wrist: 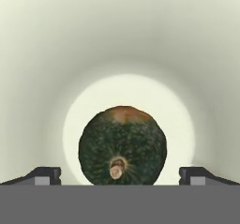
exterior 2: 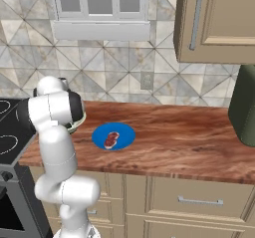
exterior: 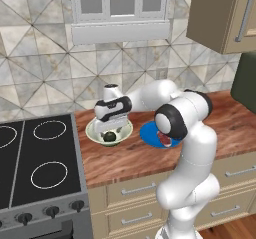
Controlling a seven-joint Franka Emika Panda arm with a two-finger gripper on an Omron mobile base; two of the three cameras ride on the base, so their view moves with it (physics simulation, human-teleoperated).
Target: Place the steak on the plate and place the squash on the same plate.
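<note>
a: so, how far along is this looking?

b: about halfway, i'm judging. the steak is already lying on the plate, left of the frame's centre in the right base view, red-pink with pale marbling against the bright blue. that half is reading as done.

a: and the squash?

b: the squash is sitting in the bowl, not on the plate yet. in the left base view the bowl is showing just left of centre on the desk, with the plate just beside it to the right.

a: what is the gripper doing?

b: the gripper is hanging right over the bowl, pointing down into it. in the hand view its two dark tips are showing at the lower left and lower right, spread wide, with the squash lying between them and clear space on both sides. it's gripping nothing.

a: how is the squash looking?

b: it's looking round and very dark green, faintly speckled, with a short tan stem stub facing the camera and a brownish-orange patch on its upper edge. it's resting on the bowl's pale flat bottom, low in the middle of the frame.

a: so what's remaining?

b: closing on the squash, lifting it out, and setting it beside the steak on the plate.
</note>
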